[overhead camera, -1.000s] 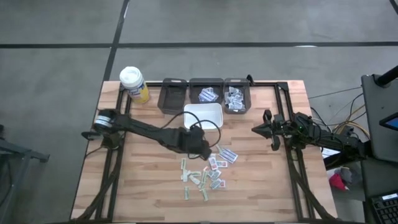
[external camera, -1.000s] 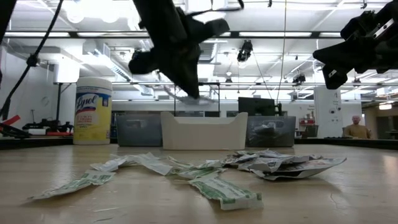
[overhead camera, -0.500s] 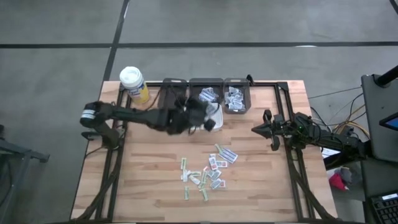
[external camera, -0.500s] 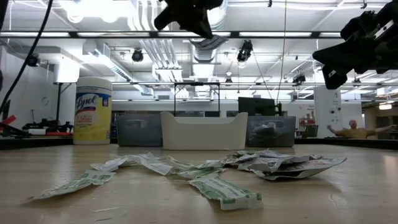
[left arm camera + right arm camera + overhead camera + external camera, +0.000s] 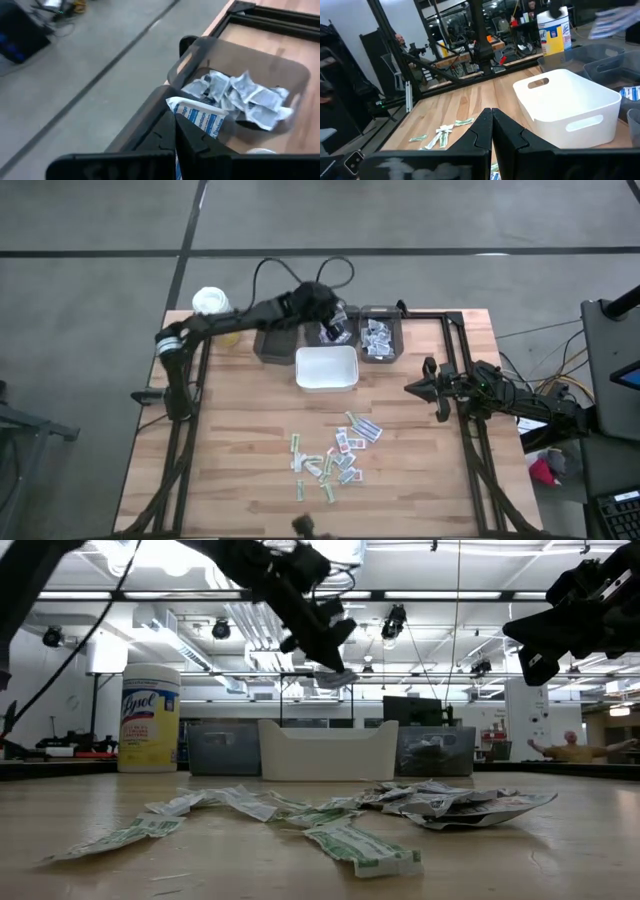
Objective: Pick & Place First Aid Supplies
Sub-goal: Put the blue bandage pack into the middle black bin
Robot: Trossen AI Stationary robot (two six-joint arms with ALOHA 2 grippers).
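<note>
Two arms are over the wooden table (image 5: pixel 230 470), but only the left one is busy. The left gripper (image 5: pixel 333 320) hangs above the middle one of three dark bins (image 5: pixel 331 332) at the far edge, its fingers pinched tight on a white packet (image 5: pixel 200 116) with blue print. In the left wrist view that packet sticks out just past the fingertips, and beyond it the next dark bin (image 5: pixel 280 70) holds a heap of crumpled grey-white packets (image 5: pixel 245 95). In the low view the same packet (image 5: pixel 335 677) shows under the gripper, well above the table.

Just on the near side of the left gripper, below it, stands a white tub (image 5: pixel 326 368). Farther toward the near edge, well apart from the gripper, a loose pile of packets and strips (image 5: pixel 335 455) lies scattered on the wood, white with green, red and blue print. Off to the gripper's left, at the table's far corner, stands a yellow bottle (image 5: pixel 213 308) with a white cap.

The right gripper (image 5: pixel 432 390) waits above the right side of the table, fingers pressed together on nothing, with the white tub and the pile both well away from it. Its wrist view shows the tub (image 5: pixel 567 105) ahead and a few green strips (image 5: pixel 442 132) on the wood.
</note>
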